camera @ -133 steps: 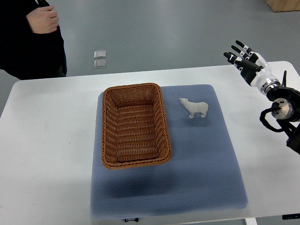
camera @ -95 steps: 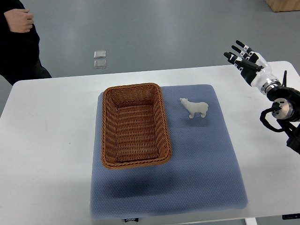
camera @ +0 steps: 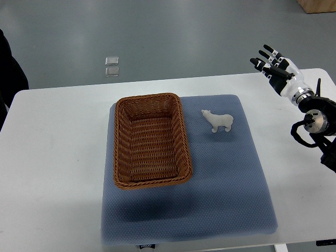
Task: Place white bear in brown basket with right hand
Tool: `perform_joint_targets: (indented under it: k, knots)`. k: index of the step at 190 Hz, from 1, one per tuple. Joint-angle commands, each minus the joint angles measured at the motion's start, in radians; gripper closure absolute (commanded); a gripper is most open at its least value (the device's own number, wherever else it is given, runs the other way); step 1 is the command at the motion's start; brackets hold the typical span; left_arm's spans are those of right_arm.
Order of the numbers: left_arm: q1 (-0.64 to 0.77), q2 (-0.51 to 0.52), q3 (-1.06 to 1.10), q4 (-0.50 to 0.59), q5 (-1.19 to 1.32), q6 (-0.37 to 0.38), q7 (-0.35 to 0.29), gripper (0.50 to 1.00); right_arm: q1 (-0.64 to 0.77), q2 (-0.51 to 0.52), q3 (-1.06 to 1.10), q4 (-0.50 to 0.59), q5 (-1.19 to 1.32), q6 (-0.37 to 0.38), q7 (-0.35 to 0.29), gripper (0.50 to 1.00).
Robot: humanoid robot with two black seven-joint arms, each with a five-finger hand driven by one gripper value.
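The small white bear figurine [camera: 218, 121] is noted standing on the blue padded mat [camera: 220, 178] just beside the empty brown woven wicker basket [camera: 151, 140], while the right hand [camera: 277, 67], fingers spread and holding nothing, is raised well apart, presumably before reaching.

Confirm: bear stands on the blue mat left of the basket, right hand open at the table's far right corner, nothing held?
Not quite. The top view shows the bear on the mat to the right of the basket, not left. The rest holds: right hand open at the far right corner, holding nothing.
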Motion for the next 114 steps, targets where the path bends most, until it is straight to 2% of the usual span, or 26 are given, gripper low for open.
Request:
perform_joint_targets:
  k: [1, 26, 114]
  knots:
    - [0.0, 0.0, 0.001, -0.001, 0.0, 0.0, 0.0, 0.5, 0.0, -0.001, -0.001, 0.001, 0.0, 0.003, 0.0, 0.576]
    - [0.0, 0.0, 0.001, -0.001, 0.0, 0.0, 0.0, 0.5, 0.0, -0.003, -0.006, 0.001, -0.001, 0.037, 0.0, 0.576]
    - [0.0, 0.0, 0.001, -0.001, 0.0, 0.0, 0.0, 0.5, 0.002, -0.003, -0.007, 0.001, -0.009, 0.041, 0.0, 0.576]
